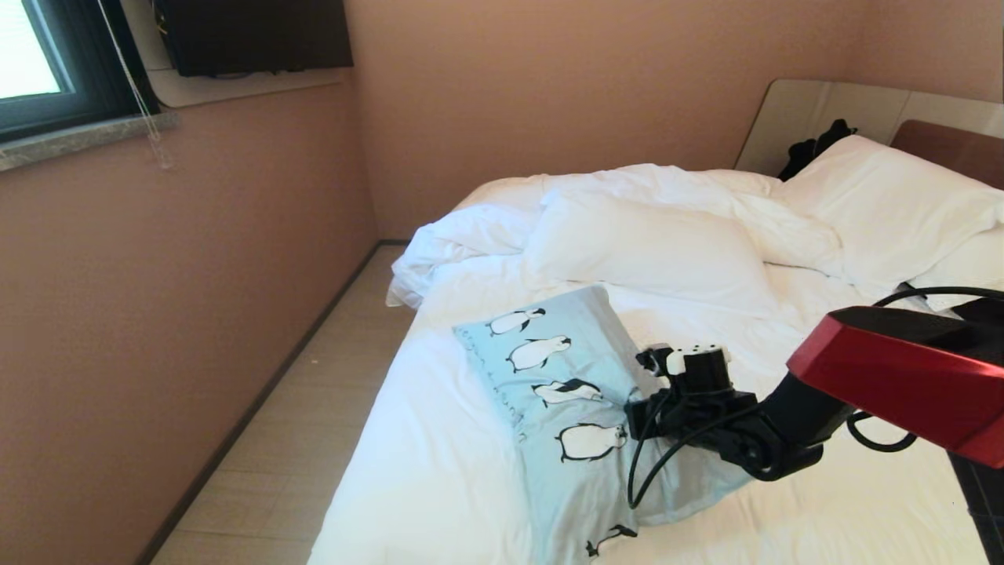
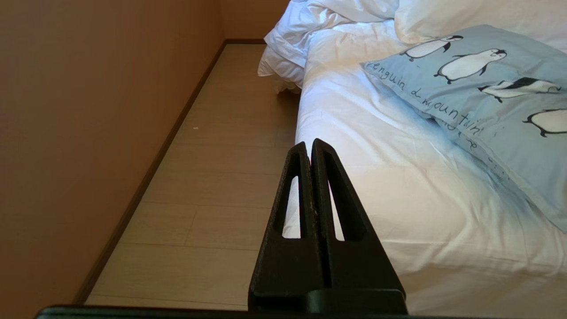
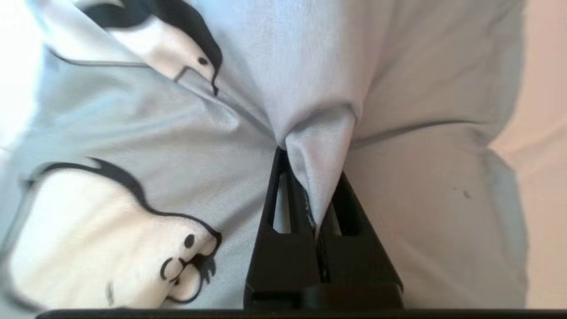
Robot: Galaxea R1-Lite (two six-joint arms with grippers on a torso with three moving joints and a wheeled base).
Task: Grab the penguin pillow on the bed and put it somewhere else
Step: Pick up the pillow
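Right wrist view: right gripper (image 3: 316, 177) jaws are pinching a fold of the penguin pillow (image 1: 565, 408), lying near the bed (image 1: 439, 471) foot's left edge. Soft, light, floppy; a deeper bunch is likely holding better. Left gripper (image 2: 311, 153) is hanging closed, empty, beside the bed.

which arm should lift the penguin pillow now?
Right. The right gripper is shut on a fold of the penguin pillow; the left gripper hangs shut beside the bed, holding nothing.
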